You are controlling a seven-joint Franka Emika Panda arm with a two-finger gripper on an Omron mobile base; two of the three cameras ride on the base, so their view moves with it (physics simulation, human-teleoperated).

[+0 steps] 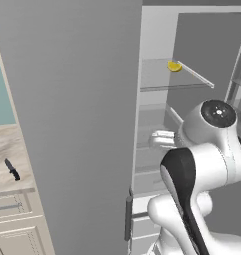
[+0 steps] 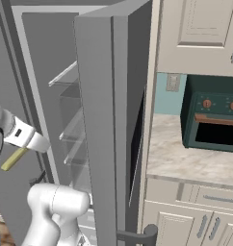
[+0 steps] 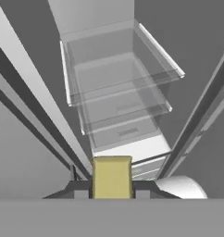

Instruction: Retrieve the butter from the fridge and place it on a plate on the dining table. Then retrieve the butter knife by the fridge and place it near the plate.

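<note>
My gripper (image 3: 112, 189) is shut on the butter (image 3: 112, 177), a yellow-olive stick that stands up between the two dark fingers (image 3: 80, 190). From the right base camera the butter (image 2: 14, 159) hangs slanted below my white hand, in front of the open fridge (image 2: 109, 120). In the hand view the fridge's interior lies ahead, with glass shelves (image 3: 118, 69) stacked one above another. The butter knife (image 1: 12, 170), black-handled, lies on the marbled counter left of the grey fridge door (image 1: 77, 124). The plate and the dining table are out of view.
A bright yellow wedge (image 1: 175, 65) sits on an upper fridge shelf. The open right fridge door stands close to my arm. To the right are a dark green oven (image 2: 214, 125) on a counter (image 2: 181, 161) and cream cabinets (image 2: 176, 221) below.
</note>
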